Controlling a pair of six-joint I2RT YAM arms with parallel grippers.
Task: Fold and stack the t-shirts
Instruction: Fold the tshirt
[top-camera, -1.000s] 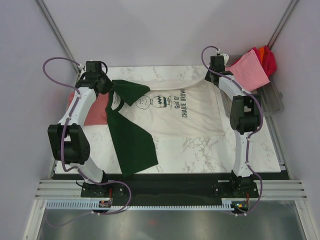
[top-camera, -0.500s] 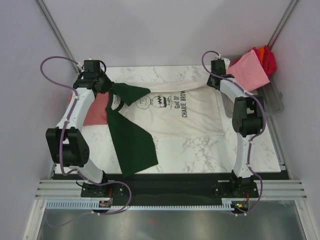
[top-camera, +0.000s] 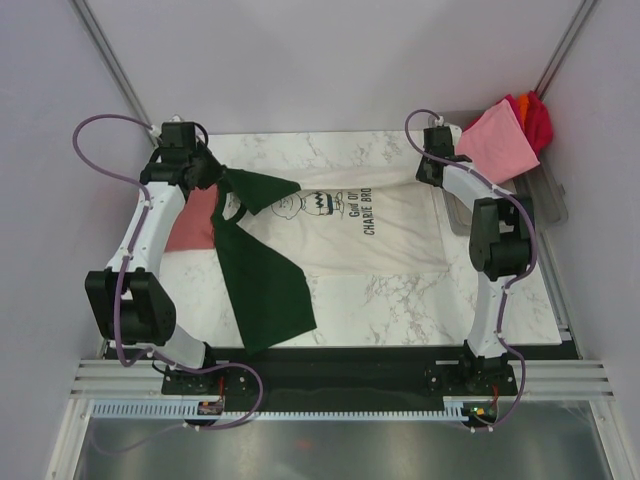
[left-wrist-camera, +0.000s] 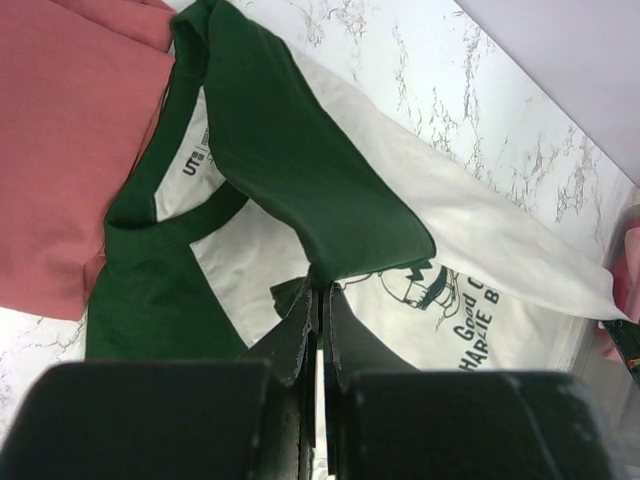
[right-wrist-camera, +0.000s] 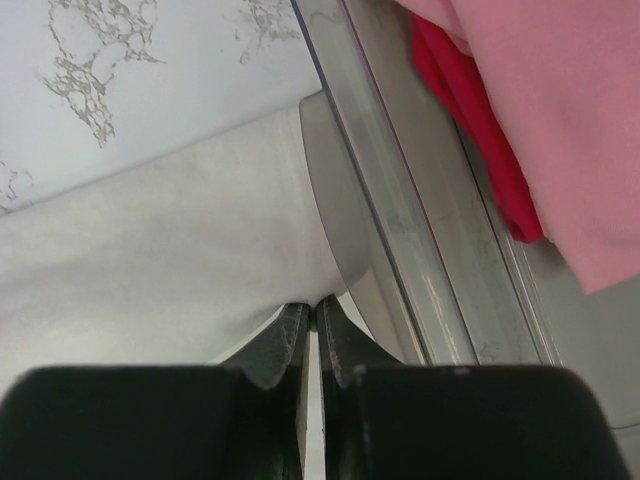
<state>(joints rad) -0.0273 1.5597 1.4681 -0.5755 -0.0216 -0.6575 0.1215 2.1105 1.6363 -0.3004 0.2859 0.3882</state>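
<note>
A cream-white t-shirt (top-camera: 385, 235) with black chest print lies spread on the marble table (top-camera: 430, 300). Its sleeves and collar are dark green. A brick-red t-shirt (top-camera: 192, 220) lies at the left, partly under the green part. My left gripper (top-camera: 218, 176) is shut on a green sleeve of the white t-shirt (left-wrist-camera: 300, 170) and holds it raised at the far left. My right gripper (top-camera: 428, 172) is shut on the white t-shirt's far right edge (right-wrist-camera: 180, 260), beside a clear tray.
A clear plastic tray (top-camera: 545, 200) stands at the far right of the table, its rim (right-wrist-camera: 400, 200) close to my right fingers. A pink cloth (top-camera: 497, 140) and red cloth (top-camera: 537, 115) lie in it. Grey walls enclose the table.
The left gripper has risen a little; the right one has gone slightly lower and towards the near side. The white shirt's far edge has come slightly nearer and the print has stayed in place.
</note>
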